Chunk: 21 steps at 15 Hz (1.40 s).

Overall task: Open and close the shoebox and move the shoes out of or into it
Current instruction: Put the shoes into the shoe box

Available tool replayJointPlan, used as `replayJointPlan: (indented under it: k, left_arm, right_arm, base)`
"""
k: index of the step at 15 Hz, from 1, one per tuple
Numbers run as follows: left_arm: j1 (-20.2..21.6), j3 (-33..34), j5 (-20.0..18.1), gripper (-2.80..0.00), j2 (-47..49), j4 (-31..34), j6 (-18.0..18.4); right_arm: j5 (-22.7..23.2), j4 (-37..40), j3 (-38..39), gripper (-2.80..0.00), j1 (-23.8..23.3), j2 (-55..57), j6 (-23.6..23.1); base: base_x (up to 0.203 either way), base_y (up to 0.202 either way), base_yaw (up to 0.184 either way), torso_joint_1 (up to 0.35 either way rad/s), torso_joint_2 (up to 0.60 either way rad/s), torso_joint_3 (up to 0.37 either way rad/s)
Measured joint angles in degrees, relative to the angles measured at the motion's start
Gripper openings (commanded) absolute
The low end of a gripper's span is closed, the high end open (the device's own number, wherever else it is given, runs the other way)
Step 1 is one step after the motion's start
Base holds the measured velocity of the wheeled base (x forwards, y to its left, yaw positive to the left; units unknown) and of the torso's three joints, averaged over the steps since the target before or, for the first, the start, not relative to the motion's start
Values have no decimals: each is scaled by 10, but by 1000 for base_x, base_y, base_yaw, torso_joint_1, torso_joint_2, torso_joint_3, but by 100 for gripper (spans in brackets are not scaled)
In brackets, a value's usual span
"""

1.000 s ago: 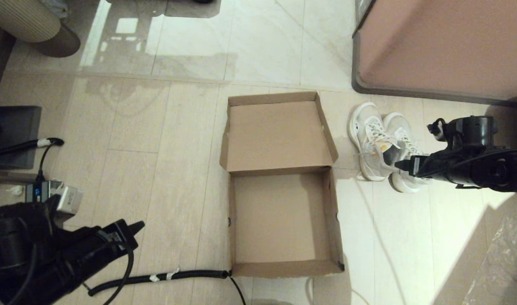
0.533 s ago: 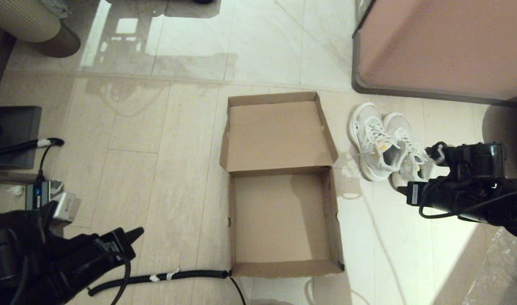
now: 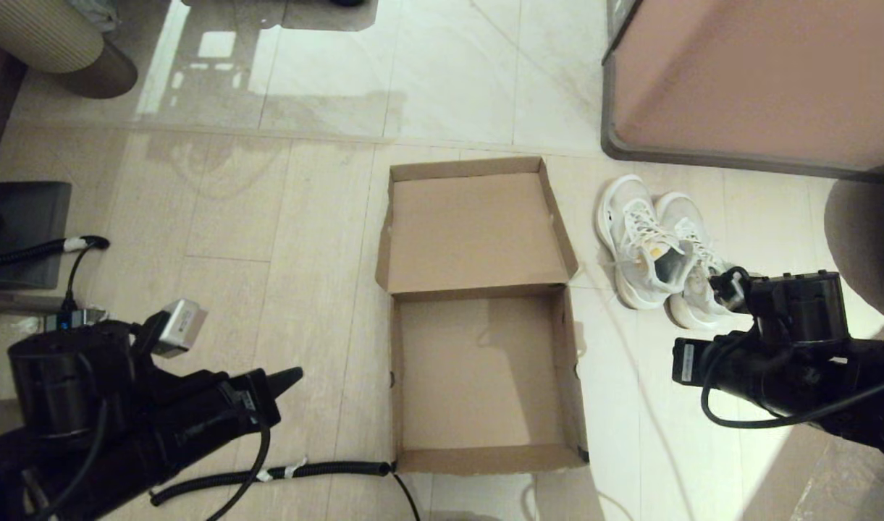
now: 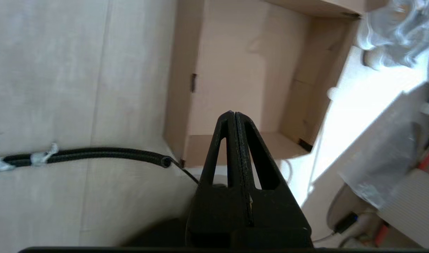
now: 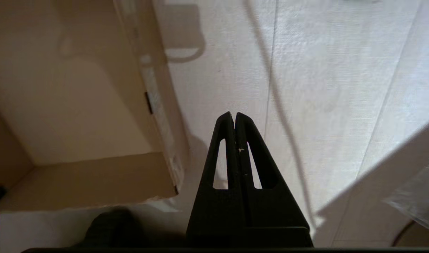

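The brown cardboard shoebox (image 3: pixel 478 376) stands open on the floor at the centre, its lid (image 3: pixel 478 231) flipped back flat, and it holds nothing. The two white sneakers (image 3: pixel 648 246) lie side by side on the floor right of the lid; my right wrist partly covers the nearer one. My right gripper (image 3: pixel 677 359) is shut and empty, hovering over bare floor right of the box's right wall (image 5: pixel 158 105), nearer to me than the shoes. My left gripper (image 3: pixel 293 376) is shut and empty, low at the left, pointing toward the box (image 4: pixel 228 63).
A large pinkish-brown cabinet with a grey rim (image 3: pixel 760 72) stands at the back right, close behind the shoes. A black corrugated cable (image 3: pixel 304 470) lies on the floor up to the box's near left corner. A dark case (image 3: pixel 22 231) sits at the far left.
My right arm has drawn back from the shoes toward me, empty. My left arm has shifted slightly right toward the box. Box and shoes have not moved.
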Motion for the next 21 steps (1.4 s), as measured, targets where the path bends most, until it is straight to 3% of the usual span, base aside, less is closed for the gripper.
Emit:
replayJointPlan:
  k: [4,10,12,17,21]
  left_arm:
    - [-6,-4,31,-280,25,-1,1]
    - [7,-62,30,-280,97,-9,4]
    - [8,-109,32,-280,170,-42,12]
    - [8,-291,35,-280,365,-125,52]
    - [3,-401,41,-280,463,-118,57]
  right_arm:
    - [38,0,-19,-280,5,18,-12]
    - [24,0,-13,-280,32,65,-18]
    - [26,-19,-16,-280,30,99,-15]
    - [52,-182,-31,-280,25,221,-58]
    - [57,-184,-71,-280,27,277,-65]
  base:
    - [0,0,0,0,0,0]
    - [0,0,0,0,0,0]
    - [0,0,0,0,0,0]
    - [0,0,0,0,0,0]
    - [0,0,0,0,0,0]
